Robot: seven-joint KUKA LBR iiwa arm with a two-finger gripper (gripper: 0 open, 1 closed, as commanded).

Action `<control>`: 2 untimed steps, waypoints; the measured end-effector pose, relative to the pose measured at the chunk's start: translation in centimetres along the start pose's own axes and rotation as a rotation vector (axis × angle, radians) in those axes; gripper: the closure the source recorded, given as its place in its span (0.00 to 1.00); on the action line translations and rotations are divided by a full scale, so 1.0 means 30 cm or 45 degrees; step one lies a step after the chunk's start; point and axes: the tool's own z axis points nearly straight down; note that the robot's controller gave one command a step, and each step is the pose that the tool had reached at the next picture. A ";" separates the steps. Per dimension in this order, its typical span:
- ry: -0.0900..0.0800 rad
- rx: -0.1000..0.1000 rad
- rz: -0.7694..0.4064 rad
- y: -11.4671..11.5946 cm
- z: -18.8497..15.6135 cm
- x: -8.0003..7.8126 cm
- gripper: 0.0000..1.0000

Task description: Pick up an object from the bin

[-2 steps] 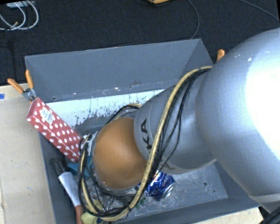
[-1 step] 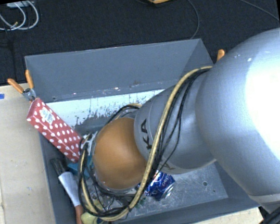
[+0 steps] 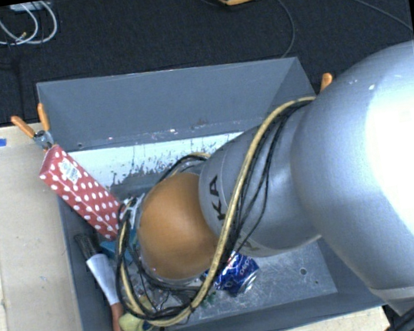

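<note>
Gripper: low in the left half of the bin [image 3: 181, 102], under the wrist. I cannot tell if it is open or closed, or if it has hold of anything.
Orange cover [image 3: 171, 225]: round and smooth, on the wrist, facing the camera. It is over the bin floor, a little left of the middle.
Cables [image 3: 234, 203]: one yellow and several black. They run along the arm, bend around the cover and hang in a loop just below it, near the front wall.
Arm [image 3: 310, 176]: grey and thick. It comes in from the right over the right rim and covers most of the right half of the bin.
Task's thing: I cannot tell which one it is. The things nearest to the wrist are listed next.
Brush with a white middle part: long and lying on the floor just left of the cover, close to the left wall, one end toward the front.
Blue drinks can [image 3: 238, 274]: on the floor just below and right of the cover, partly under the arm.
Orange-brown handle of the brush: in the front left corner, at the lower end of the white part and touching the cable loop.
Red box with white dots [image 3: 78, 190]: long, tilted against the left wall, with its upper end at the back left corner and its lower end beside the cover.
</note>
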 end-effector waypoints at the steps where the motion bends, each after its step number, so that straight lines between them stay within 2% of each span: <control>1: 0.011 0.000 -0.001 0.001 -0.040 0.008 1.00; 2: 0.015 0.001 0.000 0.000 -0.080 0.010 1.00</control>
